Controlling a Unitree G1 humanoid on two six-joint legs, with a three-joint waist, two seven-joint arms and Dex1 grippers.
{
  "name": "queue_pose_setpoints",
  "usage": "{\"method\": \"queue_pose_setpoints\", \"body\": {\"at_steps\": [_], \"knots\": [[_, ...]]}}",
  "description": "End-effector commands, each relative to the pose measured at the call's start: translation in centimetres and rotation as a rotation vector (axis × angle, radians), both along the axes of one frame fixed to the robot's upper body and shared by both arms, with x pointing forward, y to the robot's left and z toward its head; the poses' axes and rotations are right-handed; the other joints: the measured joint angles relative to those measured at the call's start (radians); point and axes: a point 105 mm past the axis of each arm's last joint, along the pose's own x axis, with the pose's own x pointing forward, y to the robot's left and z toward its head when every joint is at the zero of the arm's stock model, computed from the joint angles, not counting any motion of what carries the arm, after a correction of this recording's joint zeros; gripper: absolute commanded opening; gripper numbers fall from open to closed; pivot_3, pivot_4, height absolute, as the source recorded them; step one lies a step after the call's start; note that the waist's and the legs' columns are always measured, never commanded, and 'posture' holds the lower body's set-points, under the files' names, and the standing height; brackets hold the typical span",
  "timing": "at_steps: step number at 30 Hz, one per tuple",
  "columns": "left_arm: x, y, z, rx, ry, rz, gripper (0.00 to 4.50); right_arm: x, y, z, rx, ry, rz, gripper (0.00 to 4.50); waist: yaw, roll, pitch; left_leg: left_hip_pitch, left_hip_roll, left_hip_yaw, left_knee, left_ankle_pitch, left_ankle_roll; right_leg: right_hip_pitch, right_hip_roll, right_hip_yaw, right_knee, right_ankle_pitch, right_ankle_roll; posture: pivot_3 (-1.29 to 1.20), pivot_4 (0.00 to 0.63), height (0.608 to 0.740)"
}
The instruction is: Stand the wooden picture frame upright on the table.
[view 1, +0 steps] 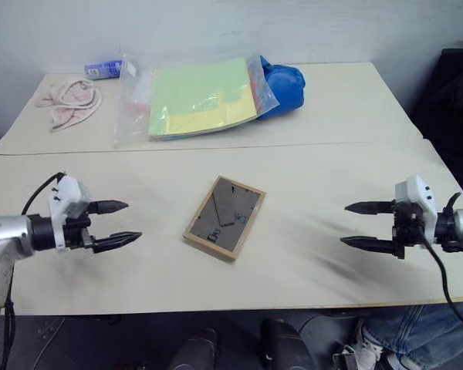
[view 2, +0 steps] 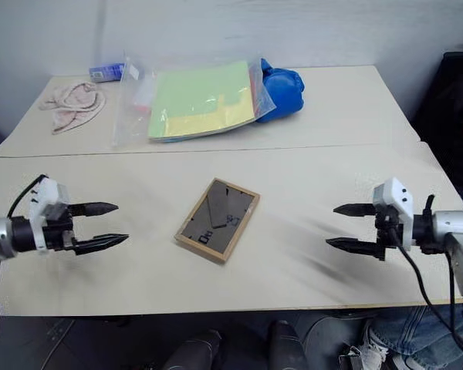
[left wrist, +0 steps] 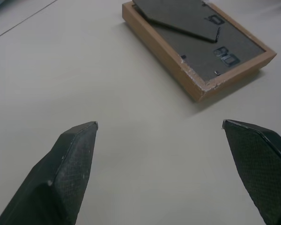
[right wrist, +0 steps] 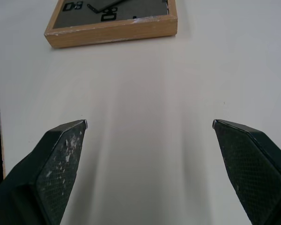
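While wooden picture frame (view 1: 224,217) lies flat mid-table (view 1: 309,254), bare surface surrounds it.

The wooden picture frame (view 1: 224,217) lies flat, back panel up, in the middle of the near desk (view 1: 309,262), with bare top on every side of it. The left gripper (view 1: 122,223) and the right gripper (view 1: 358,225) hang at either side, well apart from the frame, fingers spread wide and pointing inward at it; nothing lies between either one and the frame's edges. The fold-out stand (left wrist: 178,16) lies nearly flat against the back. The clutter sits well apart on the far desk: a clear bag of green and yellow paper (view 1: 193,99), a blue object (view 1: 282,86) touching it, a pink cloth (view 1: 68,100) and a small blue packet (view 1: 103,70).
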Motion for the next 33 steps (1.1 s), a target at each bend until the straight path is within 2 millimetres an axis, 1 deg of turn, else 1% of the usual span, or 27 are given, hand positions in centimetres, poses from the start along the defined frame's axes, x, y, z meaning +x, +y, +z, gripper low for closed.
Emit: {"method": "queue_pose_setpoints", "body": {"at_steps": [1,4,6,13,14,16,17,19,20,22,23,27,28,30,31,33], "knots": [[0.0,-0.2,0.0,0.048,0.002,-0.064,4.50,-0.1,0.3,1.1,0.007,-0.032,0.019,4.45,0.000,0.000,0.000,0.000,0.000,0.000,0.000,0.000,0.000,0.000,0.000,0.000,0.000,0.000,0.000,0.00,0.150,0.740],[0.8,-0.5,-0.7,0.061,0.015,-0.049,4.50,0.0,1.0,0.8,0.011,-0.046,0.009,4.45,0.001,0.000,0.000,-0.001,0.000,0.001,-0.002,0.000,0.000,-0.002,0.000,0.001,-0.001,0.000,0.000,0.00,0.150,0.740],[1.0,-0.8,-0.9,0.063,0.010,-0.051,4.50,-0.1,1.2,0.8,0.015,-0.059,-0.002,4.45,0.001,0.000,0.000,-0.003,0.001,0.002,-0.002,0.000,0.000,-0.005,0.001,0.002,0.000,0.000,0.000,0.00,0.150,0.740],[1.5,-1.0,-1.0,0.085,-0.009,-0.060,4.50,0.3,1.6,0.9,0.002,-0.095,-0.013,4.45,0.002,0.000,0.001,-0.005,0.002,0.008,0.000,0.000,0.000,-0.010,0.003,0.002,0.003,0.001,0.000,0.00,0.150,0.740],[1.7,-1.1,-1.0,0.089,-0.013,-0.065,4.50,0.5,1.7,1.0,0.002,-0.102,-0.009,4.28,0.003,0.000,0.001,-0.005,0.003,0.008,0.000,0.000,0.000,-0.010,0.003,0.002,0.002,0.002,0.000,0.00,0.150,0.740],[2.2,-1.4,-1.5,0.120,-0.001,-0.092,4.09,0.8,2.4,1.0,-0.006,-0.108,0.014,3.84,0.002,0.000,0.001,-0.004,0.003,0.009,0.001,0.000,0.000,-0.010,0.005,0.002,0.002,0.003,0.000,0.00,0.150,0.740],[2.5,-1.6,-2.0,0.151,-0.001,-0.111,3.88,1.0,2.8,0.9,-0.020,-0.113,0.031,3.55,0.002,0.000,0.001,-0.004,0.004,0.010,0.001,0.000,0.000,-0.010,0.005,0.002,0.002,0.003,0.000,0.00,0.150,0.740],[3.4,-2.2,-3.2,0.196,0.013,-0.142,3.25,1.5,3.8,0.2,-0.060,-0.121,0.058,2.85,0.002,0.000,0.001,-0.004,0.005,0.011,0.001,0.000,0.000,-0.010,0.006,0.002,0.002,0.004,-0.001,0.00,0.150,0.740],[3.7,-2.5,-3.6,0.213,0.020,-0.160,2.88,1.7,4.3,-0.1,-0.079,-0.123,0.073,2.40,0.002,0.000,0.001,-0.004,0.005,0.011,0.001,0.000,0.000,-0.010,0.007,0.002,0.002,0.004,-0.001,0.00,0.150,0.740],[4.6,-3.4,-4.4,0.251,0.017,-0.195,2.32,2.1,5.2,-1.1,-0.124,-0.132,0.110,1.81,0.002,-0.001,0.001,-0.005,0.005,0.011,0.001,-0.001,-0.001,-0.011,0.007,0.002,0.002,0.004,-0.001,0.00,0.150,0.740],[5.2,-4.0,-4.8,0.264,0.013,-0.203,2.14,2.4,5.7,-1.6,-0.141,-0.137,0.123,1.60,0.002,-0.001,0.001,-0.006,0.005,0.012,0.002,-0.001,-0.001,-0.012,0.008,0.002,0.002,0.004,-0.001,0.00,0.150,0.740],[6.8,-6.3,-5.3,0.259,-0.011,-0.245,0.84,3.4,7.4,-2.5,-0.157,-0.164,0.160,0.19,0.002,-0.001,0.001,-0.007,0.005,0.012,0.004,-0.001,-0.001,-0.012,0.008,0.002,0.003,0.004,0.000,0.00,0.150,0.740],[7.1,-7.3,-5.1,0.227,-0.015,-0.259,0.54,3.6,7.9,-2.6,-0.155,-0.169,0.175,0.00,0.002,-0.001,0.001,-0.007,0.005,0.012,0.005,-0.001,-0.001,-0.012,0.009,0.002,0.003,0.004,0.000,0.00,0.150,0.740],[7.2,-9.1,-4.7,0.163,-0.008,-0.302,0.01,4.0,8.7,-3.1,-0.163,-0.181,0.186,0.00,0.001,-0.001,0.001,-0.007,0.005,0.012,0.005,-0.001,-0.001,-0.013,0.009,0.002,0.003,0.004,0.000,0.00,0.150,0.740],[7.0,-9.7,-4.8,0.157,-0.004,-0.327,0.01,4.3,9.2,-3.4,-0.169,-0.185,0.187,0.00,0.000,-0.001,0.001,-0.008,0.005,0.012,0.005,-0.001,-0.001,-0.013,0.009,0.002,0.003,0.004,0.000,0.00,0.150,0.740],[6.8,-10.2,-5.2,0.171,0.002,-0.358,0.01,4.7,9.7,-3.9,-0.183,-0.196,0.185,0.00,-0.007,-0.001,0.000,-0.008,0.006,0.012,0.005,-0.001,-0.001,-0.013,0.009,0.002,0.003,0.004,0.000,0.00,0.150,0.740]]}}
